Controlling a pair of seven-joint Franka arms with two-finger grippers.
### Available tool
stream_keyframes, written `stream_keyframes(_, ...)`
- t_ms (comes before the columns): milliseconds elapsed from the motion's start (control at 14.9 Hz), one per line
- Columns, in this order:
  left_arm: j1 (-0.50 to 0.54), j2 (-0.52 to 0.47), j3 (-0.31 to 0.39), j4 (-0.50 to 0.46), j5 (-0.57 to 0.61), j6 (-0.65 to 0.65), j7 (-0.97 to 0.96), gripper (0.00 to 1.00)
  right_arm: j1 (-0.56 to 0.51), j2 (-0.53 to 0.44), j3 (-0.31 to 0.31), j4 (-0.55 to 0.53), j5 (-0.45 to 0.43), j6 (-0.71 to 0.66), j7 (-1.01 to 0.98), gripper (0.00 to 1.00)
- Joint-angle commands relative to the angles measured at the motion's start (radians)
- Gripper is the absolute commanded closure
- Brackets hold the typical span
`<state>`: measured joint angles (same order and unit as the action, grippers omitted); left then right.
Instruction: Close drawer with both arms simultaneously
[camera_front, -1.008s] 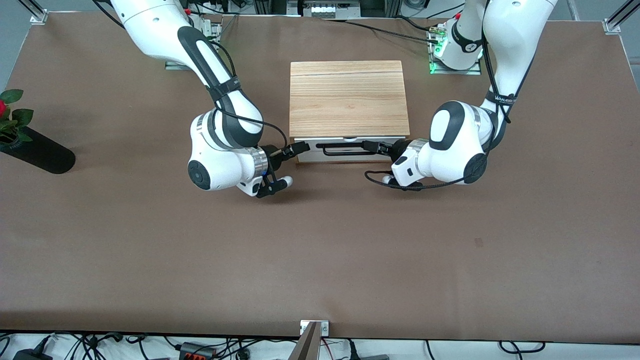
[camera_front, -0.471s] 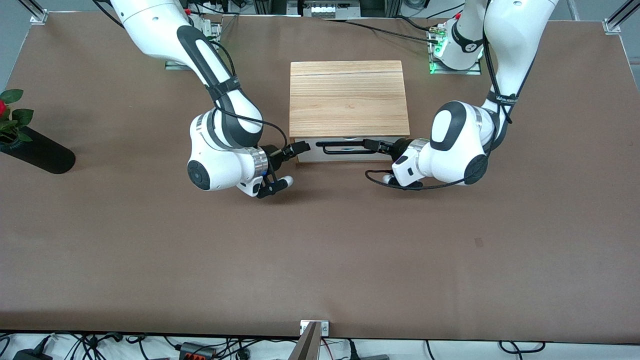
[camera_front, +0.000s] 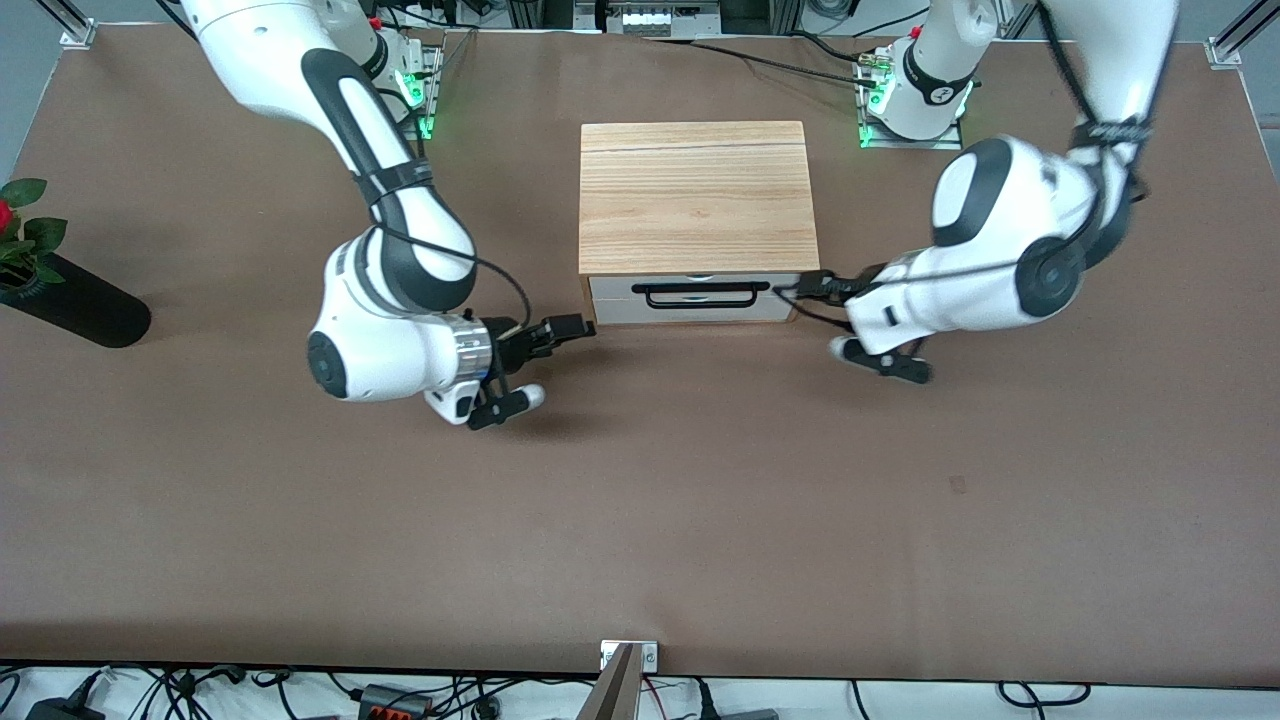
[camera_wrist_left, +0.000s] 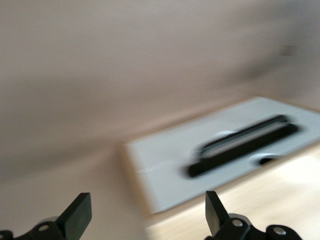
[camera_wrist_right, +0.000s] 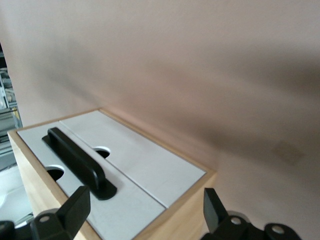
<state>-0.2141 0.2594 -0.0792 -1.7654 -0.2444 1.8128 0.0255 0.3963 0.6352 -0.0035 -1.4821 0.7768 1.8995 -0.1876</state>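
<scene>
No writing, label, brand, number or sign can be read anywhere here: not on the arms, the box, the drawer or the surface.

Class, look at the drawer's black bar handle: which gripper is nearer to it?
Left. The left gripper sits just off the end of the handle toward the left arm's end of the table. The right gripper is off the drawer's opposite corner, open.
</scene>
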Motion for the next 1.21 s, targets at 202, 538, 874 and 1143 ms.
stream_keyframes(202,0.113,-0.086,-0.01,0.09,0.317,-0.246,0.01,0.0,-0.031,-0.045,-0.111,0.098,-0.169,-0.13,0.06,0.0)
stream_keyframes(538,0.154,-0.163,0.065,0.187,0.307,-0.371,0.016,0.0,-0.03,-0.051,-0.308,0.233,-0.275,-0.331,0.068,0.0)
stream_keyframes(874,0.182,-0.244,0.084,0.218,0.304,-0.284,0.016,0.0,-0.03,-0.138,-0.447,0.263,-0.444,-0.435,0.054,0.0)
stream_keyframes(1143,0.197,-0.25,0.119,0.207,0.241,-0.276,0.017,0.0,-0.03,-0.193,-0.529,0.25,-0.473,-0.424,0.028,0.0)
